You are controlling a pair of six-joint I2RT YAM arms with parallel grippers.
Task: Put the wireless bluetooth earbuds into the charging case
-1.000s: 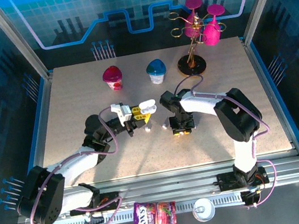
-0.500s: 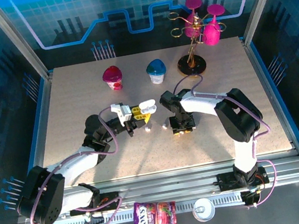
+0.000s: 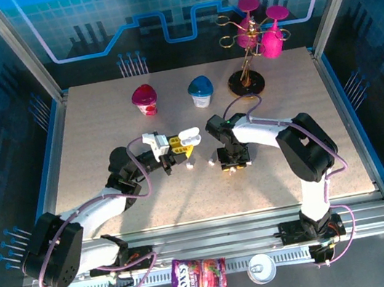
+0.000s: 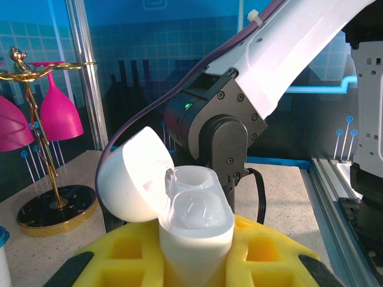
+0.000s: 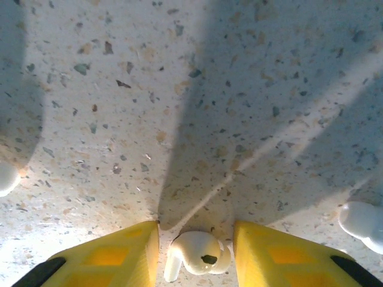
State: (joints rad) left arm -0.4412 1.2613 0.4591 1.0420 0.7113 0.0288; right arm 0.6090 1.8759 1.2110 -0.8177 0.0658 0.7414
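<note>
Holding: left gripper clenched on open charging case, lid flipped back. Right gripper straddles one earbud lying on speckled table; pinch cannot be told.

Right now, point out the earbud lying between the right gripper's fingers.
The middle earbud, flanked by both yellow fingers of the right gripper. The left-edge earbud and right-edge earbud lie outside them.
</note>
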